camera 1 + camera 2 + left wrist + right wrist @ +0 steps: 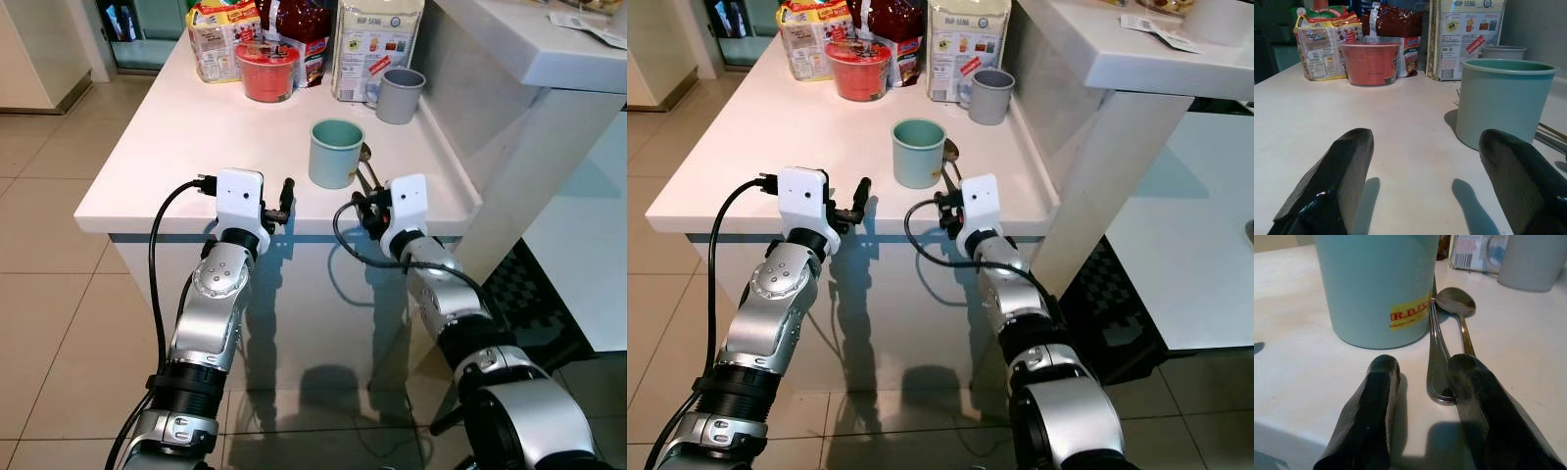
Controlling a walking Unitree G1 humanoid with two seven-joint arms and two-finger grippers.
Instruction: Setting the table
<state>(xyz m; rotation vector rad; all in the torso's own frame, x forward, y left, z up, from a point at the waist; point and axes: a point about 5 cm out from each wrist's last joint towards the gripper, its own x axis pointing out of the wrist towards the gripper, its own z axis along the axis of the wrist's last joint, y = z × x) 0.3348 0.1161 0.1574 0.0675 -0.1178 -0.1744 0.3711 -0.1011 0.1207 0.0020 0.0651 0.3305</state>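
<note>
- I have the left pincer point(287, 199) at the near edge of the white bench point(176, 137), fingers spread wide and holding nothing; its wrist camera shows both black fingers point(1332, 186) over bare bench top.
- Ahead of that pincer and off toward the right arm stands the teal cup point(336, 152). Further ahead is a red bowl point(265, 70) with food packets point(220, 39) behind it.
- The right pincer point(364, 208) sits just short of the teal cup, at the bench edge. Its fingers point(1371, 416) are parted with a gap between them, and nothing is gripped.
- The right wrist camera gives me what the head views barely resolve: a spoon point(1462, 308) and a second steel handle point(1436, 362) lie flat beside the cup, the handle end resting between the two fingertips, nearer one of them. It also shows a yellow label point(1409, 316) on the cup.
- Beyond the cup is a grey cup point(400, 95), next to a tall cereal bag point(377, 44).
</note>
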